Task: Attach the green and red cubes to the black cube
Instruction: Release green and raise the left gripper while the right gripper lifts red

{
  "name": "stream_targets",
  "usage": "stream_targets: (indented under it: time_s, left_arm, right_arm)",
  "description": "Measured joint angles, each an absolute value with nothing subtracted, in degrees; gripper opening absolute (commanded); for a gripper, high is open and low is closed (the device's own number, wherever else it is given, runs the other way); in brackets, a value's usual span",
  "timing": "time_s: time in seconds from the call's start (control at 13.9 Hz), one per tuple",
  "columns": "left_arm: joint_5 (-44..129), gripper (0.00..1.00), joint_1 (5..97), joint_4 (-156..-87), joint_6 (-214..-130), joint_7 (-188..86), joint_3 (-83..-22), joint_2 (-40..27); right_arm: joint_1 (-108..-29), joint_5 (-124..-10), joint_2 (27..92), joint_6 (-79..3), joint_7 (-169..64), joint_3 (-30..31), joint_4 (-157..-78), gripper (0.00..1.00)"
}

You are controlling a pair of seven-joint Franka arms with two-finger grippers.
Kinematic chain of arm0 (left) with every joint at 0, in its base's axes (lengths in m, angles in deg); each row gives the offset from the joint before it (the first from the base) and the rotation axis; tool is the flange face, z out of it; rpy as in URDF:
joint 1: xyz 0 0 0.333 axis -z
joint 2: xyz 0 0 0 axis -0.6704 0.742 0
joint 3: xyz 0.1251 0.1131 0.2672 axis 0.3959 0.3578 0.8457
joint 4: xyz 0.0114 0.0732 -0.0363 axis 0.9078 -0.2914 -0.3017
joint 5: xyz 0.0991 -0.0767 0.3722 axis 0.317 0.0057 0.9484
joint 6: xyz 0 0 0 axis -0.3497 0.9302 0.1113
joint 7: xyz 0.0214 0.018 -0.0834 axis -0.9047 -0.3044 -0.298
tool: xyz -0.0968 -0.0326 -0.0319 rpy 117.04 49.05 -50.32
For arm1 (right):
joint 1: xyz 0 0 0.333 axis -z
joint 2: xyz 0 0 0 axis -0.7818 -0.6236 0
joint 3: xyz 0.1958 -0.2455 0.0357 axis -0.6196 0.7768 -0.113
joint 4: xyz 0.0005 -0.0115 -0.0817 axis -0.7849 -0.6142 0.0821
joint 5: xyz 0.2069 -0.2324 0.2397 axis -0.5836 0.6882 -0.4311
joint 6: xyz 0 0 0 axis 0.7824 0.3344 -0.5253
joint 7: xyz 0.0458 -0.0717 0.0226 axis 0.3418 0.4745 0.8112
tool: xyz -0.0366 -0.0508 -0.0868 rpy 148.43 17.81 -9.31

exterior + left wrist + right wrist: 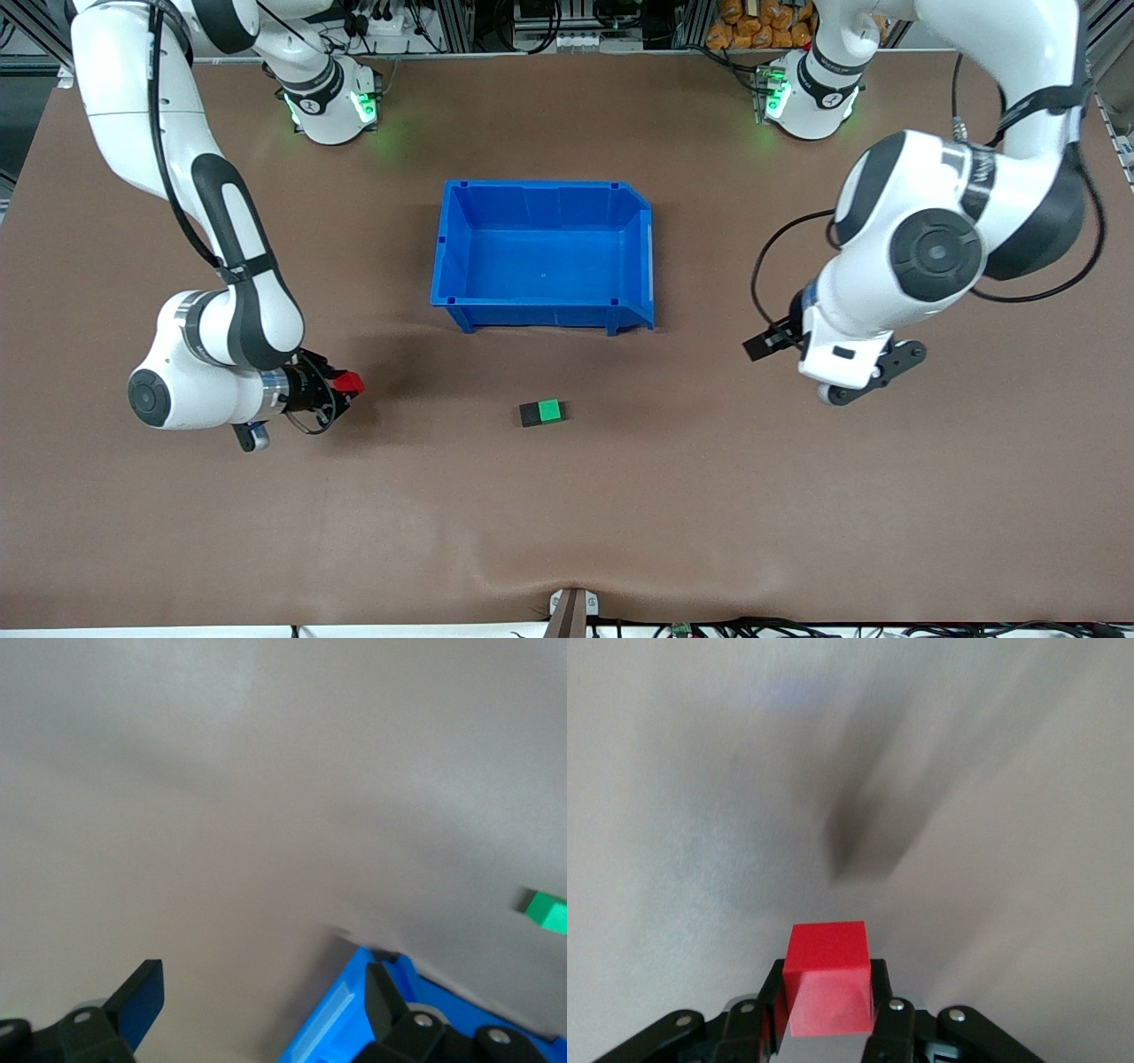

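**Brown counter, red cube held aloft**

Brown matting covers the counter from edge to edge, matte and faintly rippled near the camera's side, where a small clamp grips its rim. Soft shadows fall under both arms. Along the top of the front view the two arm bases glow green at their collars, and past them stand metal framing, cables and a pile of orange objects.

A blue bin sits about mid-counter, open side up. Nearer the camera than the bin lie the black cube and the green cube, touching side by side, the green one toward the left arm's end.

The right gripper hangs over bare counter toward the right arm's end, its fingers clamped on the red cube; in the right wrist view the cube fills the gap between them, with a dark blurred shadow on the matting below.

The left gripper hovers over bare counter at the left arm's end, well apart from the cubes, its fingers spread wide with nothing between them. Its wrist view catches a corner of the bin and an edge of the green cube.
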State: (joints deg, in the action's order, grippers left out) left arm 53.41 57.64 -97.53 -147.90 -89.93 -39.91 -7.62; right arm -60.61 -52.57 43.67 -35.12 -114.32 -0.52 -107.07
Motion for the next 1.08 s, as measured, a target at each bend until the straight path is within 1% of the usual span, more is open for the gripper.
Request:
stream_targets:
  time_s: [0.36, 0.72, 0.93, 1.08]
  left_arm:
    - [55.30, 1.00, 54.10, -101.74, -147.82, -78.77, -39.90, -13.58]
    - [55.42, 1.00, 46.99, -108.16, -147.57, -67.02, -39.90, -21.40]
    - [55.42, 1.00, 46.89, -110.63, -147.46, -66.54, -40.49, -24.58]
    - [55.42, 1.00, 47.18, -110.90, -146.24, -66.54, -40.95, -25.41]
  right_arm:
    - [-62.22, -53.56, 43.67, -35.32, -120.11, -0.52, -106.37, 0.00]
    - [-65.29, -53.76, 43.66, -38.11, -126.98, -0.54, -106.01, 0.00]
    - [-66.24, -53.77, 43.66, -39.19, -129.31, -0.52, -106.00, 0.00]
    - [-66.88, -53.78, 43.65, -40.26, -131.82, -0.53, -106.00, 0.00]
